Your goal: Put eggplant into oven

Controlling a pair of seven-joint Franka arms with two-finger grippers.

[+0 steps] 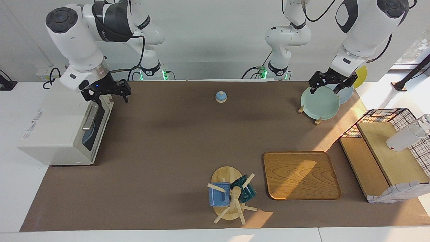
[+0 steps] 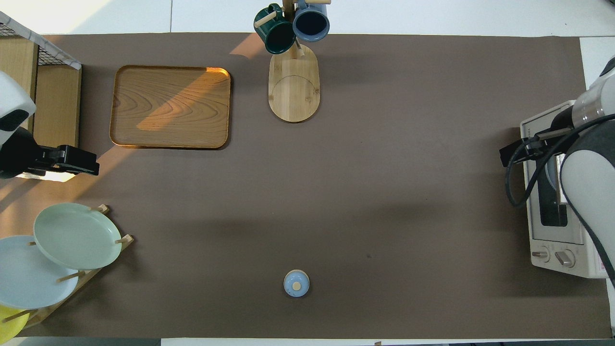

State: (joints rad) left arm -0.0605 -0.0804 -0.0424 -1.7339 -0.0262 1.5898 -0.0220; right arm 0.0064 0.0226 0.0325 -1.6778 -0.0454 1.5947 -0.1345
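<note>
Eggplant: not visible anywhere on table; likely inside oven (image 1: pixel 57 127), cannot confirm through dark window. Oven door shut, at right arm's end of table. Right gripper (image 1: pixel 108 95) spread, empty, over oven's top front edge. Left gripper (image 1: pixel 331 84) spread, empty, waits between plate rack (image 1: pixel 319 102) and wooden shelf. Judgement: task looks near complete; only arm retreat left.

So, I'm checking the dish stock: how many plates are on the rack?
3: a green plate farthest from the robots, a pale blue plate next, and a yellow plate nearest them, mostly cut off. More may be hidden.
</note>
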